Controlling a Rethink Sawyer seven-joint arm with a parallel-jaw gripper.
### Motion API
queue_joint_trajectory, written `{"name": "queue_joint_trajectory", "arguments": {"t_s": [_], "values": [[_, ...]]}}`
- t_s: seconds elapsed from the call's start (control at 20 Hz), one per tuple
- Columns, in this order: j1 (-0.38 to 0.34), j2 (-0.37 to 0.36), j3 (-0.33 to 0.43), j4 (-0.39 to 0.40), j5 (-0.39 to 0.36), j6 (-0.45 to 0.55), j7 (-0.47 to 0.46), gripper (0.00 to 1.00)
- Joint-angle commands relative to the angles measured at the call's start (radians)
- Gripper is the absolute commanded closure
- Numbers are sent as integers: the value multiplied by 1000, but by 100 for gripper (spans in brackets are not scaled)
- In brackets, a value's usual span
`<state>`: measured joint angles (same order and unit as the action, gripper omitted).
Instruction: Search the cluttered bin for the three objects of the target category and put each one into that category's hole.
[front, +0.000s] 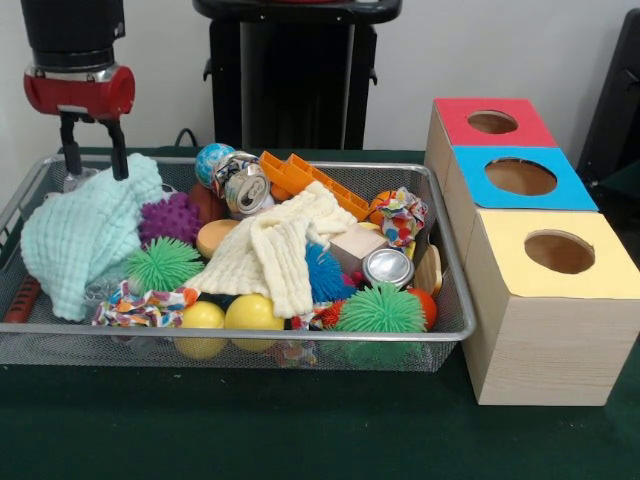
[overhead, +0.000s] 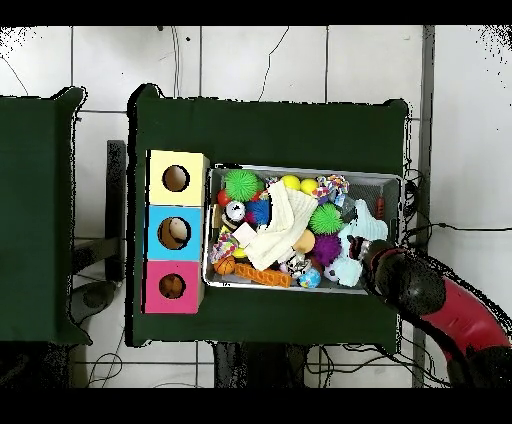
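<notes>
Red and black gripper (front: 92, 148): two thin dark fingers (front: 119, 150) hang spread apart with nothing between them, tips at the top edge of the mint cloth, over the bin's back left corner in the front view.
Mint cloth (front: 85, 230): a pale green waffle-weave cloth, bunched up and filling the left end of the bin.
Wire bin (front: 455, 300): silver mesh tray on the green table (front: 300, 430), packed with clutter.
Near the cloth: a purple spiky ball (front: 170, 217) touches its right edge; a green spiky ball (front: 162, 264) lies just in front of that; a strip of patterned fabric (front: 140, 305) runs along the front.
Centre: a cream knitted cloth (front: 275, 250) drapes over other things; two yellow balls (front: 228, 315) sit at the front wall below it.
Back row: a crushed can (front: 245, 188), a blue globe ball (front: 212, 160) and an orange plastic piece (front: 310, 180).
Right end: a second can (front: 388, 267) standing end up, a wooden block (front: 355, 245), a large green spiky ball (front: 380, 310), a blue spiky ball (front: 322, 275).
Sorting boxes (front: 545, 320): three wooden boxes in a row just right of the bin, topped red (front: 495, 122), blue (front: 520, 177) and yellow (front: 560, 252), each with one round hole.
Target category: cannot tell from the views which it is.
</notes>
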<state>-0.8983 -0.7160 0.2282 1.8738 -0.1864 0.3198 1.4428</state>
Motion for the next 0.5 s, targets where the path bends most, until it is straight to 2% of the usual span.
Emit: {"name": "queue_joint_trajectory", "arguments": {"t_s": [0.05,0.3,0.5], "values": [[-32,71,104,-43,-30,-30,38,0],[-41,120,125,-58,-29,-63,51,0],[-52,182,132,-67,-56,-138,58,0]]}}
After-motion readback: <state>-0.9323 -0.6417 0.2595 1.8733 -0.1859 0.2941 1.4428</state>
